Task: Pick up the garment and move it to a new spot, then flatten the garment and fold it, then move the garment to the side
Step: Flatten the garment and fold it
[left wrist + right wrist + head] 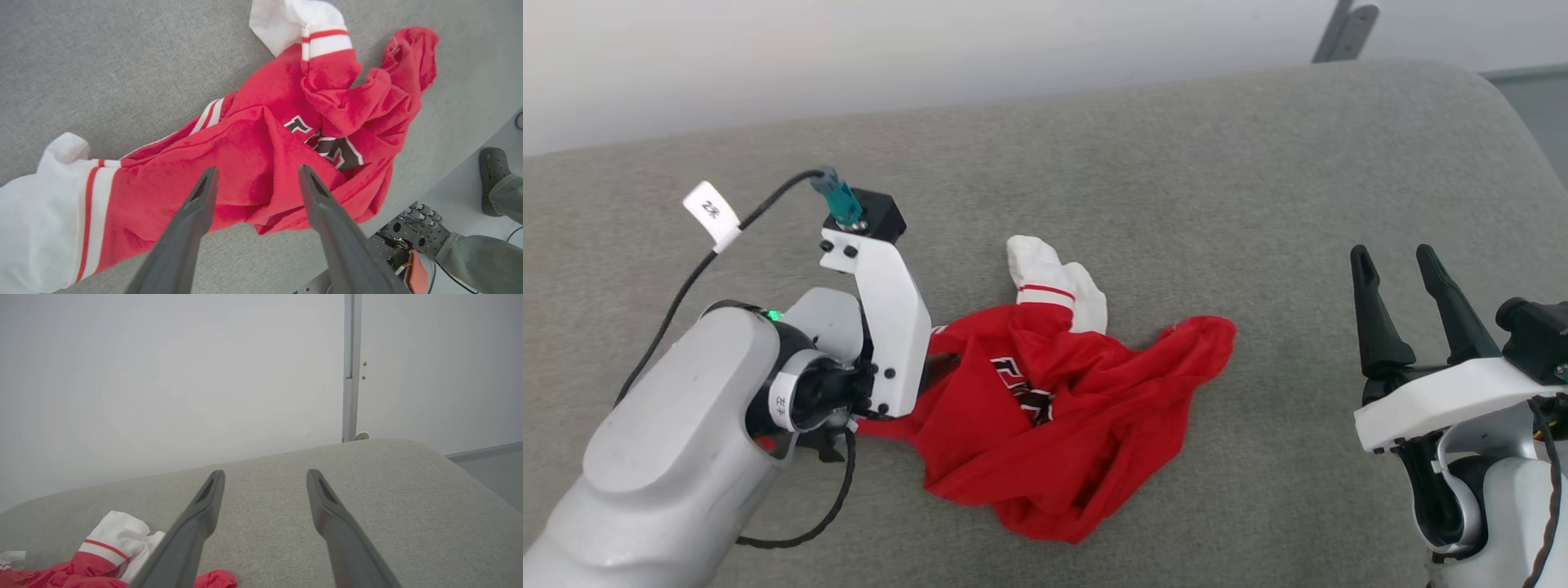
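The shirt (1054,408) is seen crumpled mid-cushion (1176,147), so the move is judged done and flattening is in hand. The left gripper (255,173) is held spread over the red cloth, nothing gripped. The right gripper (1391,255) is spread too, empty, well apart from it. Next, two edges must be caught and drawn apart. The long axis is laid roughly left-to-right, one white sleeve (1054,278) pointed away from the robot.

Head cam – downward, L wrist close; all share garment (1078,425)

Left gripper (257,169) angles downward, jaws apart; right gripper (1391,249) points level, jaws apart.
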Motion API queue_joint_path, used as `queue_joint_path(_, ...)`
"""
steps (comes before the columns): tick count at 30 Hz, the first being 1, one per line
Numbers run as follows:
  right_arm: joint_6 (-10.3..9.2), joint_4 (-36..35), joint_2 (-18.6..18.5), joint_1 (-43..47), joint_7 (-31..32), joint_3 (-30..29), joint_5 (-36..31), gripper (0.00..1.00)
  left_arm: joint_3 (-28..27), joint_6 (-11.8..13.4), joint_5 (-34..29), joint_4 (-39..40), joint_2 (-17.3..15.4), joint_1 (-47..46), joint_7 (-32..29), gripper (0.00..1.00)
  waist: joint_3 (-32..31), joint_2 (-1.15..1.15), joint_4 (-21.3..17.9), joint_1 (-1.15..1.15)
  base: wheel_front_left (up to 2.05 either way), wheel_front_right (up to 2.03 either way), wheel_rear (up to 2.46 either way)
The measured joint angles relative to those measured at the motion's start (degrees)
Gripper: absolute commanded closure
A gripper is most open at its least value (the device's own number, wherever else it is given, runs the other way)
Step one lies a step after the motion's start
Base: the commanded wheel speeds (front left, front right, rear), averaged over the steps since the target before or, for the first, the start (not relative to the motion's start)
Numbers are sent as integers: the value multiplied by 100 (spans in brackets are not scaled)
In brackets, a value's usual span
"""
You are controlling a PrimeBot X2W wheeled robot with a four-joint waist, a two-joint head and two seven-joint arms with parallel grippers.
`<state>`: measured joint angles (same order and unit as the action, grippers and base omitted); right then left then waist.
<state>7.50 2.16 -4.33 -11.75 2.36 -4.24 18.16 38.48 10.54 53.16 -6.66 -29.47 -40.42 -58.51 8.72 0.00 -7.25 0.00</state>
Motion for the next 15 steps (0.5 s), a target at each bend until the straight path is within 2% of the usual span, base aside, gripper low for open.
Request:
queue_joint_path(8,0,105,51,-79,-138,18,47,0,169,-126,-80,-598,71,107,162,0,278,0,-308,0,0,0,0)
queue_joint_path(14,0,167,67,-191,-199,34,48,0,152,-254,-91,-1080,157,96,411,0,486,0,-399,0,0,0,0)
queue_joint_path(15,0,187,71,-195,-205,43,48,0,133,-261,-71,-1180,185,95,414,66,512,0,-405,0,0,0,0)
